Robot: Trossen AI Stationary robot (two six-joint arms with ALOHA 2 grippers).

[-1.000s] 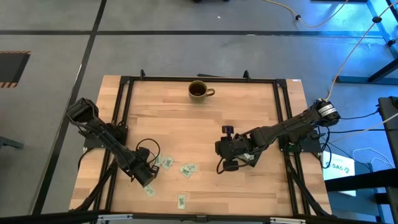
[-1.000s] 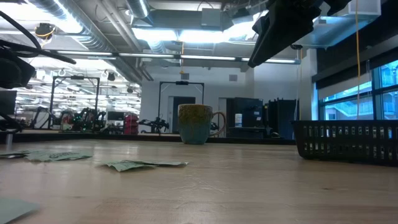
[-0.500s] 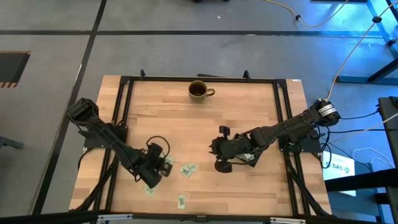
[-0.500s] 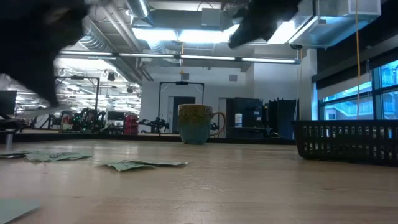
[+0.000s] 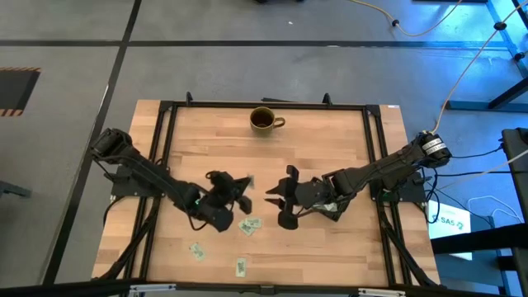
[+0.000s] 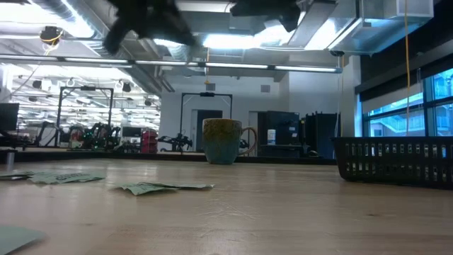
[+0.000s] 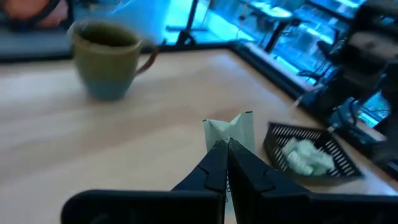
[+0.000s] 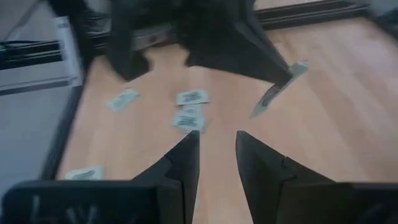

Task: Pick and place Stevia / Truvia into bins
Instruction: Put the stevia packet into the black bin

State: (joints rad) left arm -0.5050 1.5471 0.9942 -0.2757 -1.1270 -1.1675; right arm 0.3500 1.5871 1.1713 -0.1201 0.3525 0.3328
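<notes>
My left gripper hangs over the table's middle, shut on one pale green Stevia sachet, which also shows in the right wrist view. Facing it a little to the right, my right gripper is open with nothing between its fingers. More sachets lie flat on the wood near the front, two of them closer to the near edge. The black bin stands on the table's right half with white sachets inside; the low view shows its wall. My left gripper pinches the sachet's near end between its two fingertips. The fingers lie almost level and point toward the table's right. The sachet sticks out beyond the tips, slightly creased, lifted clear of the table.
A round olive-green and teal mug stands at the far edge's middle. Black frame rails run along the table's left and right sides. Bare wood lies between the mug and the two grippers.
My left gripper has risen from the loose sachets near the front left and swung toward the table's middle, tipping from pointing down to almost level, carrying one sachet clear of the wood. My right gripper has tipped up a little and edged toward the left.
</notes>
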